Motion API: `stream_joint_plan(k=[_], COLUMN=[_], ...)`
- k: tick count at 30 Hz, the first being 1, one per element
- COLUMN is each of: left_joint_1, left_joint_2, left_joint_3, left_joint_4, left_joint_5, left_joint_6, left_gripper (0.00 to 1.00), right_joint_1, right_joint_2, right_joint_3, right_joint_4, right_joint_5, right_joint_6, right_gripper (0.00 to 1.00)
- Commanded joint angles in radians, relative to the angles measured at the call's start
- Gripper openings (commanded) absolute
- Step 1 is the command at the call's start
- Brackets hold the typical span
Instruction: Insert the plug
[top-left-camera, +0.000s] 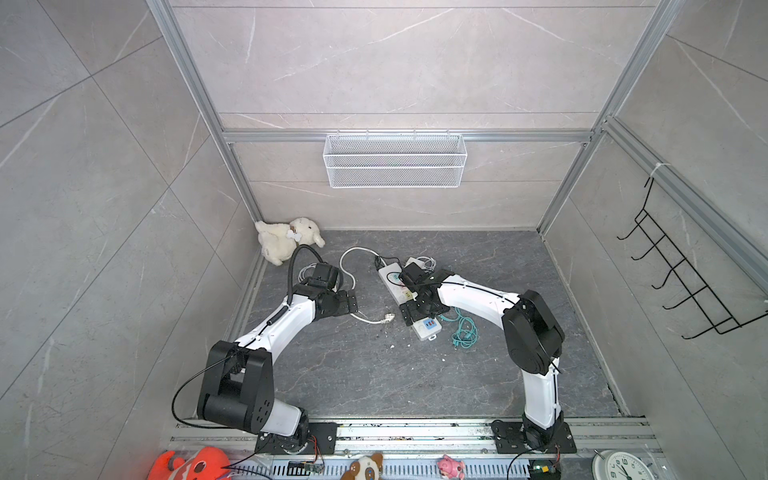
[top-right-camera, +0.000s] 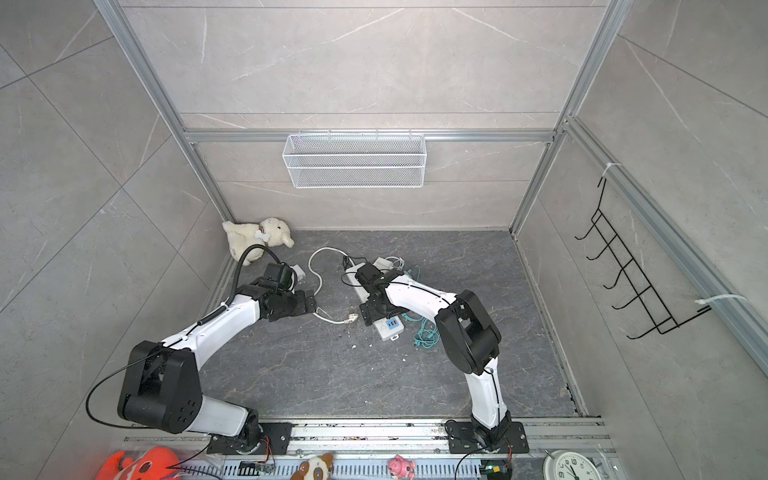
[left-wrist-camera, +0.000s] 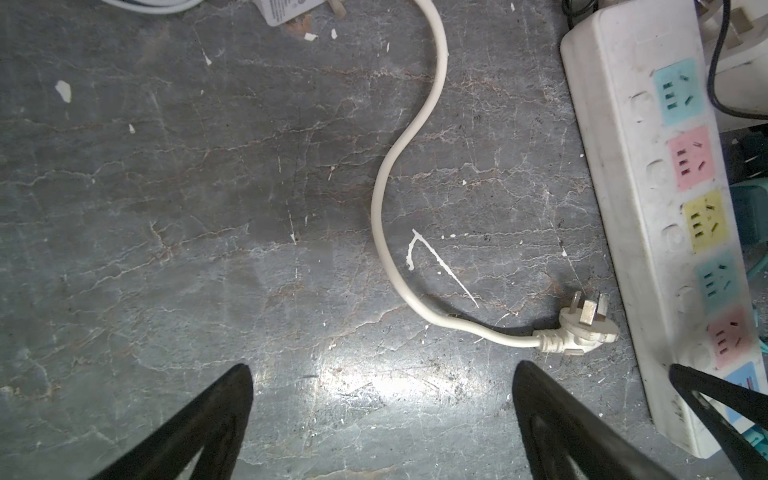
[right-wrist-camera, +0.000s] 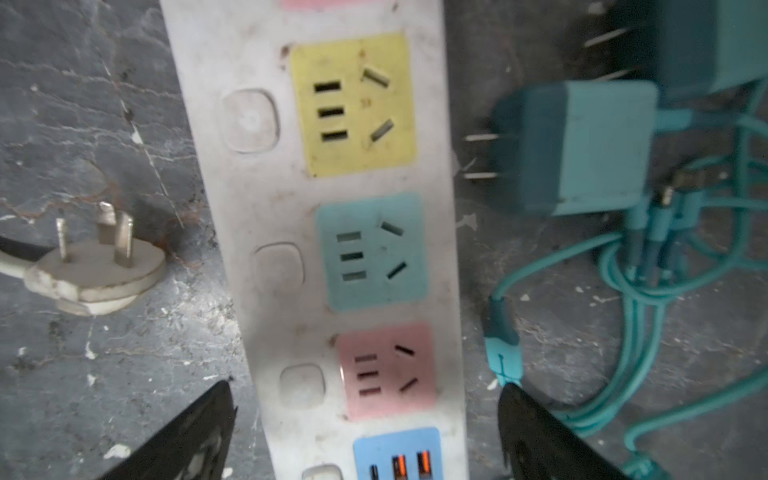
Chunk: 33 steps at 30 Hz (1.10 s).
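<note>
White plug (left-wrist-camera: 582, 328) flat on the dark stone floor (left-wrist-camera: 166, 208), three metal prongs pointing up, not in any socket. Just beside the long edge of the white power strip (left-wrist-camera: 615, 174), with a narrow gap of floor between the two. About level with a teal socket (right-wrist-camera: 374, 253) in the right wrist view. White cord (left-wrist-camera: 378, 208) winding away from the plug in a loose S-curve across the floor.

Left claw (left-wrist-camera: 382, 368) wide open above bare floor, nothing between the jaws. Plug near, ahead of it and off toward the strip's side, untouched.

Right claw (right-wrist-camera: 365, 385) wide open too, gripping nothing. Poised over the power strip, one finger on each side of the strip's body, at the pink socket (right-wrist-camera: 386, 370) next to the blue USB block (right-wrist-camera: 399, 457). Contact between fingers and strip: impossible to tell.

On the side of the strip away from the plug, a teal charger (right-wrist-camera: 582, 145) lying down, prongs aimed at the strip, beside a tangle of teal cables (right-wrist-camera: 636, 291).

Stuffed white toy (top-left-camera: 286, 241) in the far left corner of the floor, well apart from plug and strip.
</note>
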Motion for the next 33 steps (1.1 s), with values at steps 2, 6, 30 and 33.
stream_joint_plan(k=[2,6,30,33], left_joint_1=[0.010,0.012,0.055,0.059], left_joint_2=[-0.071,-0.115,-0.143,-0.139], left_joint_3=[-0.028,-0.056,-0.068,-0.062], left_joint_4=[0.025,0.027,0.040,0.035], left_joint_5=[0.024,0.027,0.015,0.017], left_joint_6=[-0.045,-0.064,-0.065,-0.063], left_gripper=[1.00,0.99,1.00,1.00], right_joint_1=[0.002,-0.003,0.189,0.241], right_joint_2=[0.036,0.051,0.065,0.072], right_joint_3=[0.030,0.030,0.049,0.050], right_joint_4=[0.007,0.011,0.019,0.041], right_joint_5=[-0.031,-0.034,-0.169,-0.171], right_joint_6=[-0.020,-0.017,0.288,0.371], right_gripper=[0.99,0.99,0.81,0.81])
